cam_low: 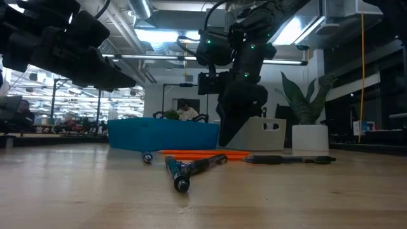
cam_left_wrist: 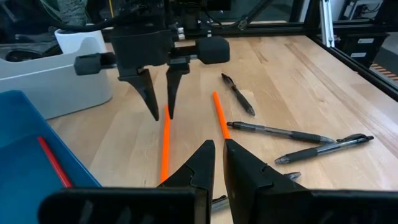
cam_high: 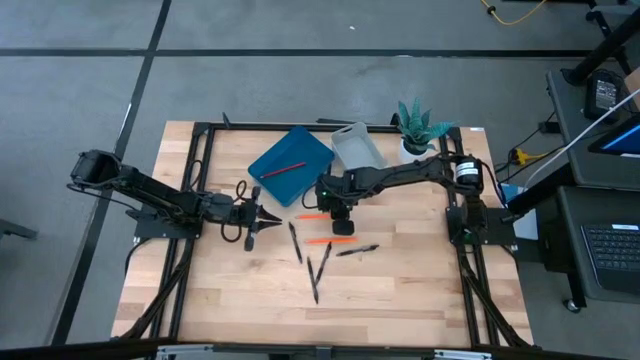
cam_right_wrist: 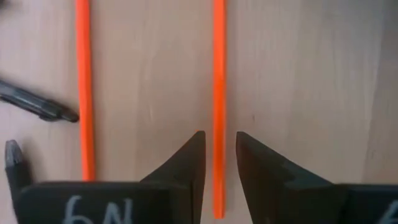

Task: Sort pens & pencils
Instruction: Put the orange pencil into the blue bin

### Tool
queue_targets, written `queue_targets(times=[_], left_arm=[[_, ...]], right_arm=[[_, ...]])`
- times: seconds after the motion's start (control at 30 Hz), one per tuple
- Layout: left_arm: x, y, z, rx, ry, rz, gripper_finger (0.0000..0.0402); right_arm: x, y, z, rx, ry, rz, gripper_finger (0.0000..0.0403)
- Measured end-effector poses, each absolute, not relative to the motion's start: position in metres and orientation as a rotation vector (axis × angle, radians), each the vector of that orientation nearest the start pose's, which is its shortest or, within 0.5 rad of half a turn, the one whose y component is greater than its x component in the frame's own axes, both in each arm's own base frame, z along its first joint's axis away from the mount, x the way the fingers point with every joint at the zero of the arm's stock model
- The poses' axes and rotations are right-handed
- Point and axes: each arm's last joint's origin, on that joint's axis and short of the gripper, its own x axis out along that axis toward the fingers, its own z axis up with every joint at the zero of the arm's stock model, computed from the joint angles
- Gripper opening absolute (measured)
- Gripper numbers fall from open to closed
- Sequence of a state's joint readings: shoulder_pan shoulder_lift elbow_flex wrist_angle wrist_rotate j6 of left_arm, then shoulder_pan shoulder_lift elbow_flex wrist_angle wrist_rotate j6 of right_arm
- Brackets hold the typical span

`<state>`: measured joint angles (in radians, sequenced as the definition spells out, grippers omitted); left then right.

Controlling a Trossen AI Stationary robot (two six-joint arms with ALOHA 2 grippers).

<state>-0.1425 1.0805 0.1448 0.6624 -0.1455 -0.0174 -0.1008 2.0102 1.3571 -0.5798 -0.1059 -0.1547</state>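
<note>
Pens: four black pens (cam_high: 318, 264) lie loose on the table's near half; two cross in a V near the front, one slants left of them, one (cam_high: 357, 250) lies to the right. In the low view the nearest pen (cam_low: 191, 170) points toward the camera.
Orange pencils: two lie flat on the wood just beyond the pens, roughly parallel, one (cam_high: 330, 240) nearer, one (cam_high: 309, 216) farther. In the right wrist view both run as straight stripes, apart from each other.
Right claw: the right gripper (cam_high: 341, 225) points down over the two orange pencils. Its fingers (cam_right_wrist: 186, 160) are spread a little, with a narrow gap; the farther pencil (cam_right_wrist: 218, 106) runs through that gap. The tips sit just above the wood and pinch nothing that I can see.
Left claw: the left gripper (cam_high: 262, 217) waits at the table's left, level with the pencils, pointing toward the right one. Its fingers (cam_left_wrist: 202, 163) are nearly pressed together, only a slit between them, and they hold nothing.
Blue tray: the tray (cam_high: 291, 163) sits at the back, left of centre, with one red pencil (cam_high: 283, 169) lying inside.
Grey bin: the bin (cam_high: 356, 145) stands just right of the tray.
Plant: a potted plant (cam_high: 418, 128) stands at the back right corner.
</note>
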Motion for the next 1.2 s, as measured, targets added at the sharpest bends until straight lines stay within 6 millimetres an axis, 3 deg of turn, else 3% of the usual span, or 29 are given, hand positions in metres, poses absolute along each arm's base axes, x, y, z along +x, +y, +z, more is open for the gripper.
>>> queue_targets(times=[0.63,0.93,1.2], left_arm=[[0.181,-0.022,0.148,0.023,0.274,0.005,0.0027],[0.181,-0.022,0.148,0.023,0.275,0.005,0.0027],[0.181,-0.022,0.148,0.023,0.275,0.005,0.0027]], right_arm=[[0.385,-0.033,0.129,0.007,1.228,0.095,0.0091],[0.385,-0.033,0.127,0.006,1.226,0.094,0.009],[0.385,-0.033,0.127,0.006,1.228,0.092,0.005]])
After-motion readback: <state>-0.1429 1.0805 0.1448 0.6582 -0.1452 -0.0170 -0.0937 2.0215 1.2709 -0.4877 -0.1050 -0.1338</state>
